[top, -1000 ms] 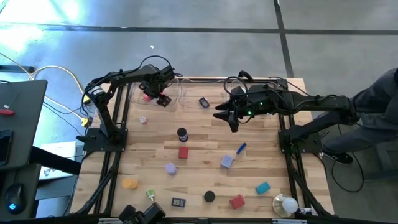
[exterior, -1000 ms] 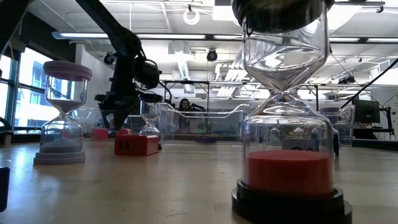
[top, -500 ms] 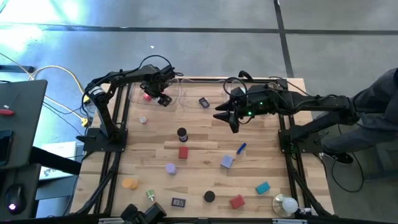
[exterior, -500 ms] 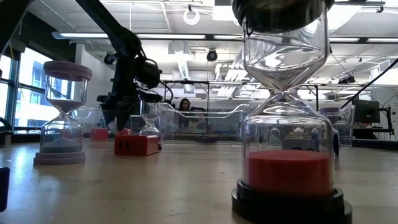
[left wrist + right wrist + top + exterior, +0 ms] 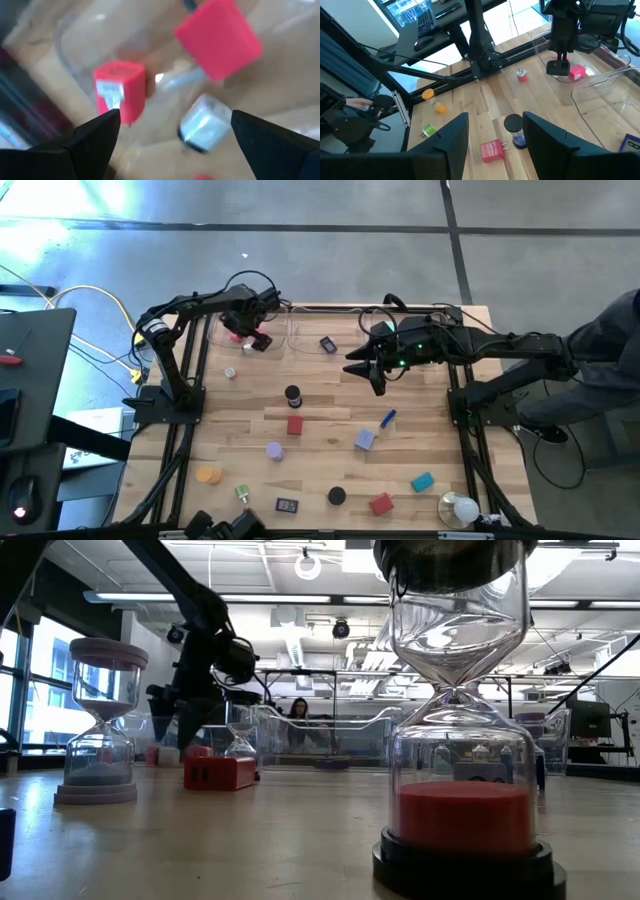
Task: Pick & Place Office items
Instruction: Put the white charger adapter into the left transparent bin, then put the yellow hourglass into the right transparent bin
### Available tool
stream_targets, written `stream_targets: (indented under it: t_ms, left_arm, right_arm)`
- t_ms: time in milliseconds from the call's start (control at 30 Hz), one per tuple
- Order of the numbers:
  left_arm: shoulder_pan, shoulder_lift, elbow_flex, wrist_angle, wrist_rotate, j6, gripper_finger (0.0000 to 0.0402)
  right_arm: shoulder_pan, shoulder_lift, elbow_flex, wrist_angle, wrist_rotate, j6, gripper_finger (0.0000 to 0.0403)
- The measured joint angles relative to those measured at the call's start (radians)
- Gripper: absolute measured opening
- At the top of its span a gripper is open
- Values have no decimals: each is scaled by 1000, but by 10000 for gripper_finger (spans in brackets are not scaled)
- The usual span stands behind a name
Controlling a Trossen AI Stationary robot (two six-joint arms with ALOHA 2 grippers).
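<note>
Two clear trays [image 5: 300, 330] sit at the table's far edge. The left gripper [image 5: 243, 332], fingers spread and empty, hangs over the left tray holding two pink-red blocks [image 5: 120, 92] (blurred). Right gripper [image 5: 375, 380] parted, empty, mid-table. About a dozen office items [image 5: 294, 425] lie scattered.

Pale wood-grain table [image 5: 330, 395], dark arms. Scattered over it: red block [image 5: 294, 425], lavender block [image 5: 365, 440], teal block [image 5: 422, 481], another red one [image 5: 381, 504], blue stick [image 5: 387, 418], black cap [image 5: 337, 496], orange cap [image 5: 208, 475], lilac cap [image 5: 274, 451]. White bulb [image 5: 464, 508] in the corner. Clear tray [image 5: 600, 85] with a pink block [image 5: 576, 72] inside.
</note>
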Motion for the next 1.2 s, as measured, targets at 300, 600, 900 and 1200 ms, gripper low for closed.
stream_targets:
  t_ms: [300, 600, 900, 1200]
  left_arm:
    - [-9, -16, 36, -102, -10, 24, 372]
    - [-34, -214, 63, -132, -7, -12, 372]
    - [-175, -498, 64, -148, 284, -52, 373]
    - [-434, -609, 63, -277, 377, -170, 373]
  right_arm:
    - [0, 0, 0, 0, 0, 0, 174]
    - [0, 0, 0, -6, 0, 5, 174]
    - [21, 0, 0, -7, 7, 8, 174]
    - [44, 0, -8, -6, 8, 4, 174]
